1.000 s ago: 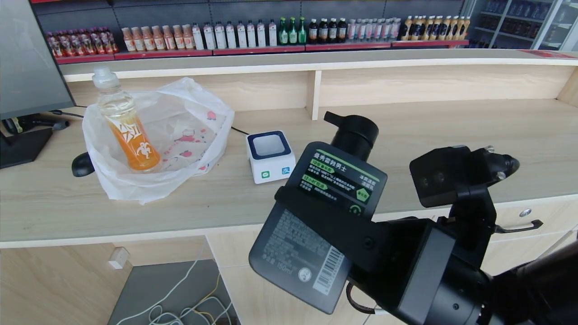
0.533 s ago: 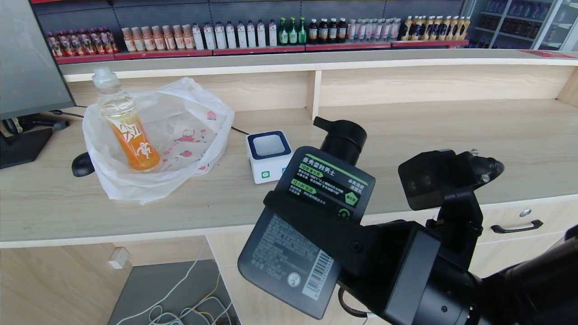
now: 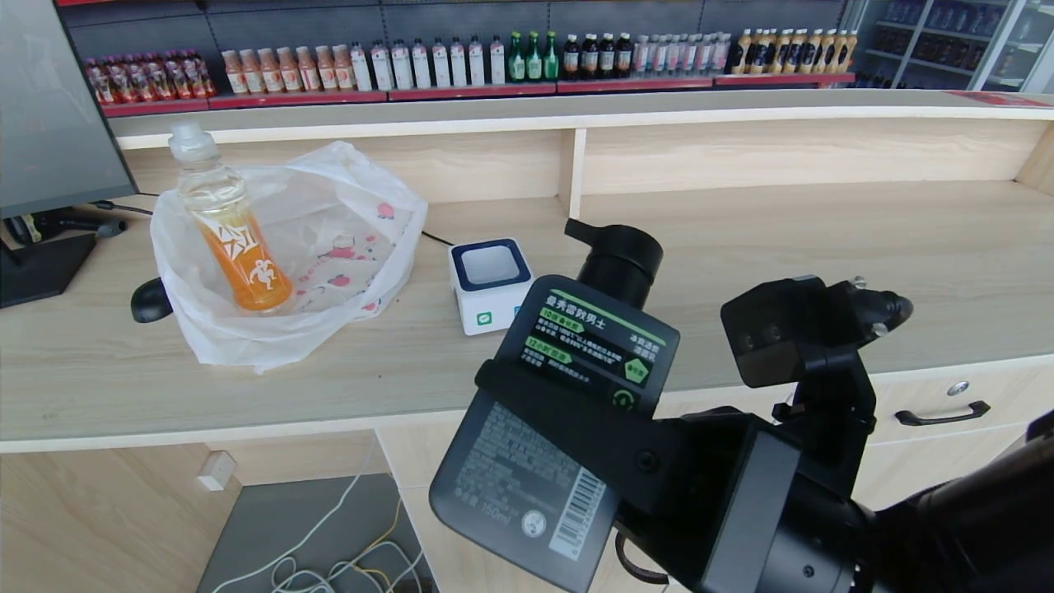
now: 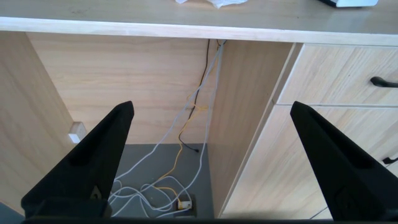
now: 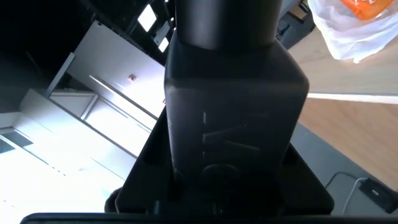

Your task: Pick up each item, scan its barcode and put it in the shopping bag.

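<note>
Two end effectors to mind: my left end effector (image 4: 211, 165) hangs low in front of the counter (image 3: 395, 362) edge, fingers spread wide with nothing between them. On the counter at ten o'clock in the head view sits the shopping bag (image 3: 362, 247), mouth open, an orange drink bottle (image 3: 235, 231) upright inside. The scanner (image 3: 492, 284) stands just beside the bag at its three o'clock, window facing up. My right end effector (image 3: 576, 408) is clamped across the middle of the black pump bottle (image 3: 597, 342), held in the air at the scanner's five o'clock. Its barcode (image 3: 576, 515) faces up toward me, so I judge the wrist must roll the bottle over and carry it toward eleven o'clock until that lower corner sits level over the window, without knocking the scanner.
</note>
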{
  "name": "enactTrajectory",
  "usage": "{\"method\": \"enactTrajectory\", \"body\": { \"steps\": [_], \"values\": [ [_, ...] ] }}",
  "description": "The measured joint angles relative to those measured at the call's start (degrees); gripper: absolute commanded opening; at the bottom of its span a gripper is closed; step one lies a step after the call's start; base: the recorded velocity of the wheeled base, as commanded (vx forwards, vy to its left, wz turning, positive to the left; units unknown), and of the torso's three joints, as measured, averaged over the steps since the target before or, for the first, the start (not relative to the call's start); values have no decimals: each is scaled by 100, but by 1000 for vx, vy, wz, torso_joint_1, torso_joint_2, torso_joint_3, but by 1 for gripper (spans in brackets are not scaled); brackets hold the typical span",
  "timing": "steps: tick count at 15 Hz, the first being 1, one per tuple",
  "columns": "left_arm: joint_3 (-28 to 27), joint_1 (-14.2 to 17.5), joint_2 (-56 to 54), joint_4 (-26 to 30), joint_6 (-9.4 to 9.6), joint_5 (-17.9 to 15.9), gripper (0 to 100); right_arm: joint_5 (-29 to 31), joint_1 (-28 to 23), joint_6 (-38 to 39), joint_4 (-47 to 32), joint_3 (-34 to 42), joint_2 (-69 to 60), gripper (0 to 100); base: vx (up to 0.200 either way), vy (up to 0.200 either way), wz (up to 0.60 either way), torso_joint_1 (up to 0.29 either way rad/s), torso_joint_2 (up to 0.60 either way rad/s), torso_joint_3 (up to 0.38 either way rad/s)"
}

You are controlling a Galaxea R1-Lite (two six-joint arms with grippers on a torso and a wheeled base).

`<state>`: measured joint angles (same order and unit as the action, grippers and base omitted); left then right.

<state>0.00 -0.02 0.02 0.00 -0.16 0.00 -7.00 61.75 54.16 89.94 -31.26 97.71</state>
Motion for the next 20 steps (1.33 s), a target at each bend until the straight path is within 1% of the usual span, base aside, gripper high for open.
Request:
{"method": "enactTrajectory", "body": {
  "steps": [3,8,10,11,12,15,16,18,20],
  "values": [
    [0,-2,0,-2,0,0,100,0,0,-35,2,6,0,0,0,0,0,0,0,0],
    [0,-2,0,0,0,0,100,35,-11,-1185,-4,317,17,0,0,0,0,0,0,0],
    [0,0,-2,0,0,0,100,165,-21,-1598,0,413,-35,0,0,0,0,0,0,0],
    [0,0,0,0,0,0,100,271,-26,-1831,0,478,-72,0,0,0,0,0,0,0],
    [0,-2,0,0,6,0,100,424,-39,-2255,-2,552,-110,0,0,0,0,0,0,0],
    [0,-2,0,0,11,0,100,1208,-116,-3293,0,668,-247,0,0,0,0,0,0,0],
    [0,-9,0,0,9,0,100,1348,-152,-3536,7,678,-284,0,0,0,0,0,0,0],
    [0,-9,-2,0,9,0,100,1753,-265,-4365,0,828,-330,0,0,0,0,0,0,0],
    [0,-5,0,0,-5,0,100,1882,-329,-4919,-2,924,-350,0,0,0,0,0,0,0]
  ]
}}
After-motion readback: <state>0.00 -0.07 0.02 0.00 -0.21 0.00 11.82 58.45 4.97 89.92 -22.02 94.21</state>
